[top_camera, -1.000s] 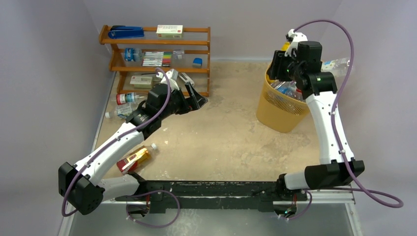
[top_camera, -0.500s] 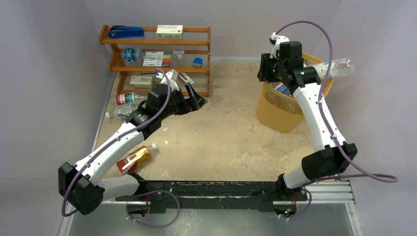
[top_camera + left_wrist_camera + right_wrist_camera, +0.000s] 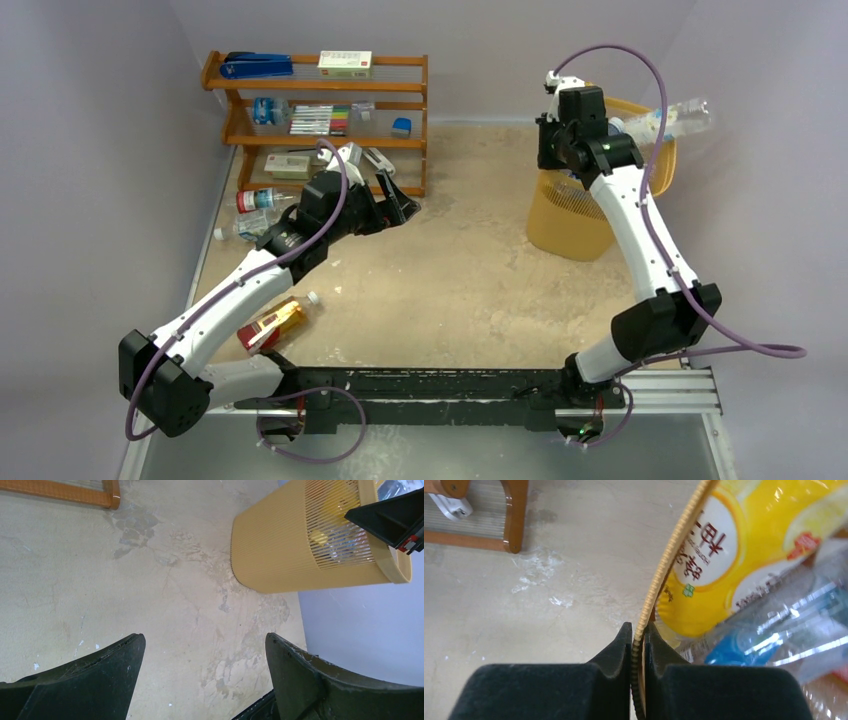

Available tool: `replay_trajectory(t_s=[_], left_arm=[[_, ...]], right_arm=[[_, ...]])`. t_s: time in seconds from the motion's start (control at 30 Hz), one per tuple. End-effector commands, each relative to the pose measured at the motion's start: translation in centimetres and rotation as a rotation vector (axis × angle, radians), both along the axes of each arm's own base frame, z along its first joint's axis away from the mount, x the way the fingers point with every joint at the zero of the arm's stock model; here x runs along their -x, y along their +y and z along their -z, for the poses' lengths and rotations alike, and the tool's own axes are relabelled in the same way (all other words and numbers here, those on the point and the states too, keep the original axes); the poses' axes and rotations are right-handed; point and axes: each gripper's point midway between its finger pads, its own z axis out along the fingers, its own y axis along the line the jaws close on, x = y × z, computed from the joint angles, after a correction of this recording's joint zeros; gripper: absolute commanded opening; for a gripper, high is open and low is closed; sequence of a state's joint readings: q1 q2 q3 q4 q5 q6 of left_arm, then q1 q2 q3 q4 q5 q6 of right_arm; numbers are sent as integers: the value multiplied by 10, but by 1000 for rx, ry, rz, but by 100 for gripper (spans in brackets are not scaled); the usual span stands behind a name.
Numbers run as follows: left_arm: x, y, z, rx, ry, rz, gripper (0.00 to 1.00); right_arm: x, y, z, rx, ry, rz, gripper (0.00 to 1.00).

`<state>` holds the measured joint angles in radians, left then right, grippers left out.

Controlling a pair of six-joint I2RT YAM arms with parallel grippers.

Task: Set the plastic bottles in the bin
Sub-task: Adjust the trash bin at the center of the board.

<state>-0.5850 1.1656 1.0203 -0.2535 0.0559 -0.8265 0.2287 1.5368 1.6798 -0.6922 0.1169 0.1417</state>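
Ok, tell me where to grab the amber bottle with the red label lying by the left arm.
Grip the amber bottle across its labelled middle, coming straight down from above. It lies flat on its side, white cap pointing away and rightward, so set the jaws crosswise to its length.

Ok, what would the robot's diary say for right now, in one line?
right fingers: shut on bin rim | left fingers: open, empty, over table | amber bottle: lying on table, not binned
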Motion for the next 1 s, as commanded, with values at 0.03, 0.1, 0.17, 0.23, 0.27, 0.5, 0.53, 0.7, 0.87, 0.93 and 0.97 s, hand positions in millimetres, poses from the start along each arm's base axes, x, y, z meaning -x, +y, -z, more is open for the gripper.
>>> replay_trajectory(t_s=[0.03,0.1,0.17,0.23,0.27,0.5,0.53,0.7,0.87,0.93,0.97], left_arm=[[-6,-2,-21,29,-59,-4,91],[-6,-3,-20,30,-56,-4,90],[-6,-4,-19,32,-54,-3,91],[-7,-4,-19,32,-53,-4,91],[-7,-4,-19,32,-53,-4,90],[-7,-4,-18,32,-51,-9,91],[-7,-4,-16,30,-48,-9,91],[-7,-4,-15,31,-45,-11,91],[-5,-4,-14,29,-45,-11,91],[-5,-3,-15,30,-47,-10,91],[-5,-3,-16,30,-50,-9,91]], right_arm=[[4,21,-31,-22,-105,-109,1],[8,25,-39,-24,-131,-132,0],[13,29,-47,-29,-156,-153,0],[16,32,-55,-40,-181,-169,0],[18,35,-59,-47,-193,-180,0],[31,55,-75,-76,-243,-264,0],[32,56,-73,-77,-240,-269,0],[31,63,-54,-55,-210,-285,3],[33,63,-47,-54,-199,-279,38],[35,61,-55,-58,-213,-271,51],[37,60,-59,-61,-219,-263,57]])
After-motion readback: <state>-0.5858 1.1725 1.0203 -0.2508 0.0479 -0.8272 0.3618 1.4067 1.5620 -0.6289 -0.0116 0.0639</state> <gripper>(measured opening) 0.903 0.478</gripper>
